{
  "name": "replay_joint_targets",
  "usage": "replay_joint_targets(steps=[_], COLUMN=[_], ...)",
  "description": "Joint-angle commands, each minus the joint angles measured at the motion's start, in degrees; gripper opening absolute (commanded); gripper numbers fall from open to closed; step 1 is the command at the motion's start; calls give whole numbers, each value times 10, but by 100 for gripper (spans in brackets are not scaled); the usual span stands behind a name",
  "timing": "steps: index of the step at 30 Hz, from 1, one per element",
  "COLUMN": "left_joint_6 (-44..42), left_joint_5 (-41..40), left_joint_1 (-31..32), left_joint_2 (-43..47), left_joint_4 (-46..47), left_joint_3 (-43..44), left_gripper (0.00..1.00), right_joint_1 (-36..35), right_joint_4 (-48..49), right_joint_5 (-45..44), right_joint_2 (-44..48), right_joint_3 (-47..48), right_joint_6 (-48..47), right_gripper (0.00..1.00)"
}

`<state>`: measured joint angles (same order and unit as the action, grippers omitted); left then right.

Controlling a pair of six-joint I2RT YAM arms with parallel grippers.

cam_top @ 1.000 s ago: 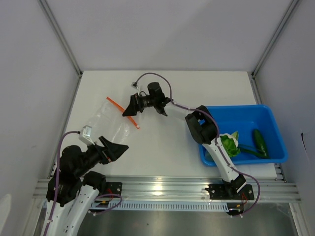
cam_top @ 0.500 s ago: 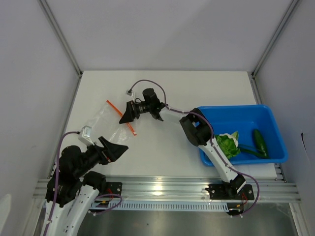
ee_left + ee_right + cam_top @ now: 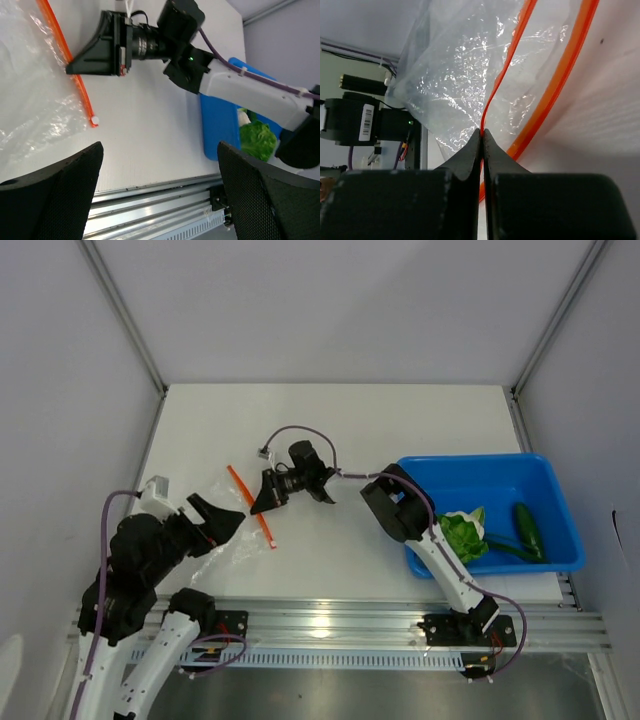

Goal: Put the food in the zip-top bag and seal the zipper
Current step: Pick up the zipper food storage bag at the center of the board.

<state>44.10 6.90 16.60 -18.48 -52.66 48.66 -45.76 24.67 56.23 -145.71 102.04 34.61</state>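
Overhead view: the zip-top bag (image 3: 238,540) lies at centre left, its zipper (image 3: 252,506) nipped by the right gripper (image 3: 258,504). The food (image 3: 465,535) sits in the blue bin (image 3: 500,462) at right. Left wrist view: your left gripper (image 3: 160,192) hangs spread and empty beside the bag. Right wrist view: the jaws clench only the upper lip, so lift gently and hold the mouth gaping for loading.
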Motion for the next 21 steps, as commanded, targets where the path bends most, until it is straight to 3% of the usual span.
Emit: replay_joint_targets(steps=[1, 5, 12, 21], left_joint_6=[-20, -30, 5, 46], left_joint_5=[-52, -72, -101, -117], left_joint_1=[2, 3, 19, 42], left_joint_2=[-58, -145, -185, -254], left_joint_4=[-30, -53, -5, 25], left_joint_3=[37, 54, 36, 87], left_gripper=[96, 92, 92, 96], right_joint_1=[-8, -31, -79, -134], right_joint_4=[-9, -114, -235, -322], right_joint_5=[-52, -175, -362, -463], right_joint_2=[96, 238, 390, 447], right_joint_3=[-47, -147, -219, -244], right_joint_6=[-35, -143, -228, -292], right_gripper=[0, 0, 0, 0])
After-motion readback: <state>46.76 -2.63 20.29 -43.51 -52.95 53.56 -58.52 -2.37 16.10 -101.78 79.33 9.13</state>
